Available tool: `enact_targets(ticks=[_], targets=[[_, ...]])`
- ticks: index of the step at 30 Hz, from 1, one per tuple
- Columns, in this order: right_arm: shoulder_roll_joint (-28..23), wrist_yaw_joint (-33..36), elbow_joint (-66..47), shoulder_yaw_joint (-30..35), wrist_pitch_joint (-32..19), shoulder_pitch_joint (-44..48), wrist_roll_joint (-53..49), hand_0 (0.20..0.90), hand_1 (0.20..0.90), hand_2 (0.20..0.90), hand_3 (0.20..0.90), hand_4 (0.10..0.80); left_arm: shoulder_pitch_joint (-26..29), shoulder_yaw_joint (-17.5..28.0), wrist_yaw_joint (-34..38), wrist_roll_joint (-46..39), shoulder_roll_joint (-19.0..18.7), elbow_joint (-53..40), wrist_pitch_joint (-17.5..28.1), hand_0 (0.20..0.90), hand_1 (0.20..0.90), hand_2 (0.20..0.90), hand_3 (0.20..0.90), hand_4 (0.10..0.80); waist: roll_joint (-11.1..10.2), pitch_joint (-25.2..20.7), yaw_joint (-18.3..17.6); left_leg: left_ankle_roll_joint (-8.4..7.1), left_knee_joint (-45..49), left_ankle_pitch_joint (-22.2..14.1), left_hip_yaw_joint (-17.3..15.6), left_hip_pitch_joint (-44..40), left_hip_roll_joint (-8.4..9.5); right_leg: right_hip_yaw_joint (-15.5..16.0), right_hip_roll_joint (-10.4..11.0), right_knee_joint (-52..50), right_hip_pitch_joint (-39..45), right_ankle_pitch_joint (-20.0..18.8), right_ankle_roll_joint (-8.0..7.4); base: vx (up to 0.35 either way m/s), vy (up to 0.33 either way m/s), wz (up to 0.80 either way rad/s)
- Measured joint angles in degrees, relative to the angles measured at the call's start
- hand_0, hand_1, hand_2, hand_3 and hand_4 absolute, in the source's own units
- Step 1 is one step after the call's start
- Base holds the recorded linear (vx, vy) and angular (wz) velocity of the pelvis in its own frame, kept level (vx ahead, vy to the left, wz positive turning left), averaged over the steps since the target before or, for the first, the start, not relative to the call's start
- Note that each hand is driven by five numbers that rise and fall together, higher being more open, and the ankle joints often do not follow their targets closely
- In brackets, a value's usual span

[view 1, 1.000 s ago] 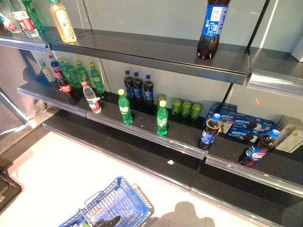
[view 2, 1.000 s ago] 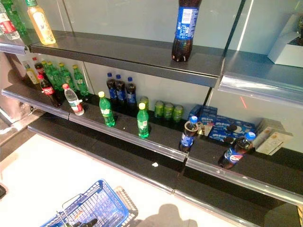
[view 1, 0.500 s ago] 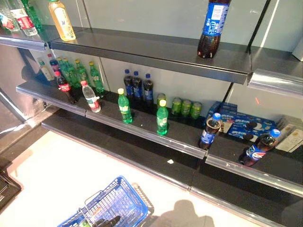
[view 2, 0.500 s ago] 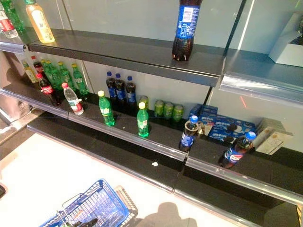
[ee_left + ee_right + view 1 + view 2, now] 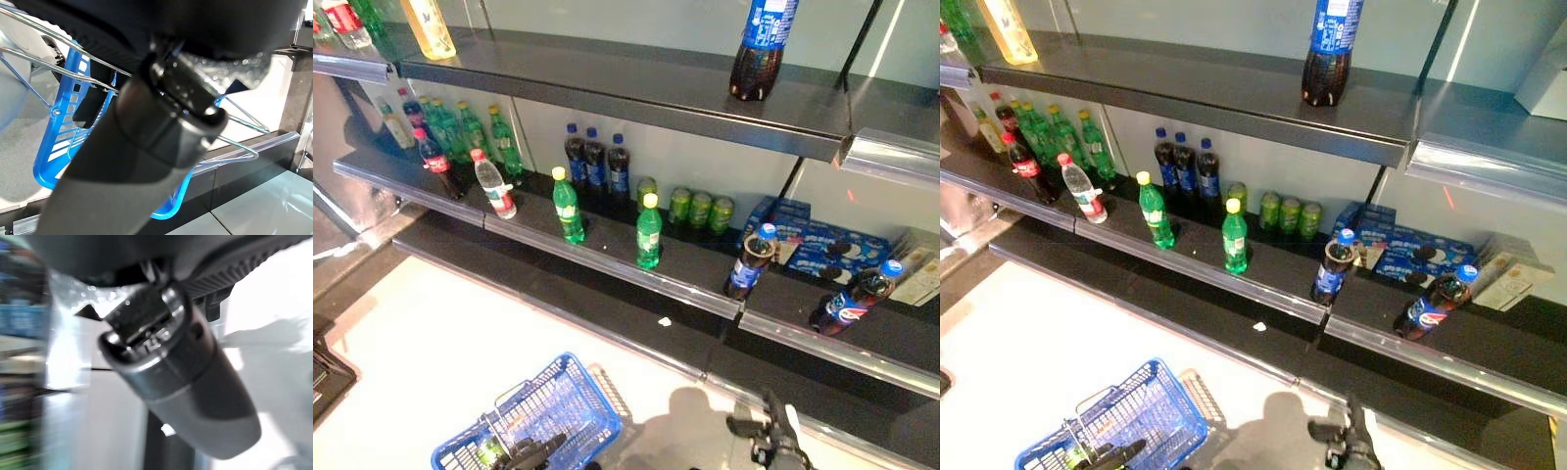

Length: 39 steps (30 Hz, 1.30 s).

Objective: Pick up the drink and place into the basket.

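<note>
Drinks stand on dark shelves: green bottles with yellow caps (image 5: 649, 232) at the front of the middle shelf, a blue-capped cola bottle (image 5: 745, 264) and a leaning one (image 5: 847, 305) to the right, green cans (image 5: 700, 209) at the back. My left hand (image 5: 533, 452) is shut on the wire handles (image 5: 44, 68) of the blue basket (image 5: 563, 401), which hangs low at the left; something green (image 5: 489, 450) lies in it. My right hand (image 5: 769, 441) is low in front of the bottom shelf, open and empty, well below the drinks.
A large cola bottle (image 5: 759, 49) stands on the top shelf. Dark blue-capped bottles (image 5: 595, 162), a leaning water bottle (image 5: 494, 186) and more green bottles (image 5: 470, 132) fill the left of the middle shelf. Blue biscuit boxes (image 5: 813, 245) lie at the right. Pale floor lies before the shelves.
The camera has shifted, so the shelves sit a little higher and the basket shows more fully. My right hand has come up into view at the bottom right.
</note>
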<state>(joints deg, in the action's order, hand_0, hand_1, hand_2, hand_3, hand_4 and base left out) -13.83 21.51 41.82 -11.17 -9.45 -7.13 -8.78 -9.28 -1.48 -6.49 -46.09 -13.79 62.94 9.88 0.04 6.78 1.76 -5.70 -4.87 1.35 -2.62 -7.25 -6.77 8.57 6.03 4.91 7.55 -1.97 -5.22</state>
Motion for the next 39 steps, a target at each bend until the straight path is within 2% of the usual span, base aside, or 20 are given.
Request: enact_targets(ticks=[4,7,12,20,26,35,39], targets=[[-0.35,1.78,-12.00,0.00,2.75,-1.19,4.28,0.900,0.900,0.900,0.900,0.800,-1.38,0.23,1.45,0.22,-0.56,-2.68,-1.17,0.300,0.300,0.300,0.200,0.100,-0.96,0.47,-1.06,0.04,-0.07,-0.03,-0.42,-0.13,0.02,-0.51,0.01,0.01,-0.09,-0.05,-0.07,-0.005,0.000,-0.04],[-3.43,3.44,-19.74,-0.10,3.45,-2.82,10.98,0.900,0.900,0.900,0.900,0.800,-2.26,0.45,2.11,0.29,-0.55,-3.61,-1.15,0.300,0.300,0.300,0.200,0.100,-1.17,0.44,-1.88,0.18,-0.13,-0.12,-1.04,-0.27,0.13,-1.11,0.16,0.02,-0.27,-0.19,-0.19,-0.017,0.005,-0.11],[-7.95,8.92,-31.77,2.93,3.53,-5.06,14.17,0.900,0.900,0.900,0.900,0.800,-2.97,1.58,2.44,0.79,0.24,-4.56,-1.16,0.300,0.300,0.300,0.200,0.100,-1.09,0.49,-3.00,0.24,-0.34,-0.16,-1.83,-0.30,0.08,-2.13,0.14,0.07,-0.88,-0.46,-0.17,-0.013,0.007,-0.10],[-8.52,17.17,-40.29,7.76,-0.05,-4.99,15.40,0.900,0.900,0.900,0.900,0.800,-3.96,3.80,2.46,2.08,1.32,-5.50,-1.03,0.300,0.300,0.300,0.200,0.100,-0.95,0.52,-4.91,0.34,-0.36,-0.27,-3.62,-0.37,0.06,-3.48,0.14,0.31,-1.71,-0.63,-0.22,0.002,0.008,-0.10],[-8.52,17.46,-44.73,8.76,-1.64,-4.83,12.89,0.900,0.900,0.900,0.900,0.800,-3.88,4.52,2.46,3.22,1.94,-5.60,-1.04,0.300,0.300,0.300,0.200,0.100,-0.58,0.52,-5.01,0.44,-0.34,-0.35,-4.73,-0.46,0.00,-4.38,0.07,0.31,-2.29,-0.93,-0.21,0.033,-0.010,-0.10],[-8.47,20.16,-44.88,8.85,-2.46,-4.06,6.49,0.900,0.900,0.900,0.900,0.800,-3.80,4.52,2.49,4.05,1.94,-5.60,-1.04,0.300,0.300,0.300,0.200,0.100,-0.56,0.50,-4.97,0.44,0.03,-0.35,-4.87,-0.49,-0.01,-4.51,-0.01,0.00,-2.58,-0.96,-0.18,0.060,-0.046,-0.01],[-8.12,24.23,-43.04,8.83,-2.60,-2.48,4.17,0.900,0.900,0.900,0.900,0.800,-3.18,4.06,2.64,4.53,1.92,-5.60,-1.10,0.300,0.300,0.300,0.200,0.100,-0.23,0.81,-4.97,0.52,0.84,-0.42,-4.81,0.63,0.04,-4.86,0.04,-2.07,-4.54,-0.59,-0.22,-0.048,-0.030,-0.04]])
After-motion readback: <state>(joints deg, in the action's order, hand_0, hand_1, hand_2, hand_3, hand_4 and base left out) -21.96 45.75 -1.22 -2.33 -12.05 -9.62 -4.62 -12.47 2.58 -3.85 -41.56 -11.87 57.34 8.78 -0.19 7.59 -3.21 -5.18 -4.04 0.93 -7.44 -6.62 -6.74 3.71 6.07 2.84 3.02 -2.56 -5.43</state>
